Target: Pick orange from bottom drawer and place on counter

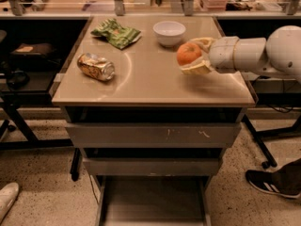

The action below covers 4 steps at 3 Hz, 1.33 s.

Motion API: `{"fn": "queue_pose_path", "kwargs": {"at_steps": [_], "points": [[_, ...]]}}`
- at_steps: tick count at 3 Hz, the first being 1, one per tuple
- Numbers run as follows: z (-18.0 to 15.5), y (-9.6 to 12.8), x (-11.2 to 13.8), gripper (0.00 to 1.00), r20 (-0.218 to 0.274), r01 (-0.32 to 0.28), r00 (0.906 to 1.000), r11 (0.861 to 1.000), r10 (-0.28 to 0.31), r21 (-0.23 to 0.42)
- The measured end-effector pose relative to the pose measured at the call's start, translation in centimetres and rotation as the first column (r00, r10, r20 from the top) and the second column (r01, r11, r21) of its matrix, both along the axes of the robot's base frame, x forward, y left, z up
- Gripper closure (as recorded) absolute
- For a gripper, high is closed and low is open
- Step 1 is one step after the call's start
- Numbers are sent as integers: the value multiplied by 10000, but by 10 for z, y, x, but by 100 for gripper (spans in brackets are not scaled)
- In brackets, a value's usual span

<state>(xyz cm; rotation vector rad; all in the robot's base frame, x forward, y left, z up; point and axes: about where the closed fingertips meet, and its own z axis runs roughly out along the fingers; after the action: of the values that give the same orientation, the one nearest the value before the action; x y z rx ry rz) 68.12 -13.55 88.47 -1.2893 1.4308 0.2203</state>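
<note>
Small round orange-red orange clamped in cream two-finger gripper, right-centre of frame; glossy beige counter directly beneath.

Tool gripping orange, over counter, right side, near white bowl

We see the small, smooth orange clasped between the jaws of the gripper over the right side of the glossy tan bench, while the shallow grey bottom drawer stands pulled open below.
</note>
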Motion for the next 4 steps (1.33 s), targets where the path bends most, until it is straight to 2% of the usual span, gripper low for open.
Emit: {"fn": "queue_pose_path", "kwargs": {"at_steps": [1, 3, 4], "points": [[-9, -8, 14, 100, -469, 912, 9949, 9952, -894, 367], [-35, -10, 39, 100, -1331, 1739, 9778, 9813, -1620, 826], [-35, -10, 39, 80, -1352, 1750, 9773, 9810, -1628, 835]]}}
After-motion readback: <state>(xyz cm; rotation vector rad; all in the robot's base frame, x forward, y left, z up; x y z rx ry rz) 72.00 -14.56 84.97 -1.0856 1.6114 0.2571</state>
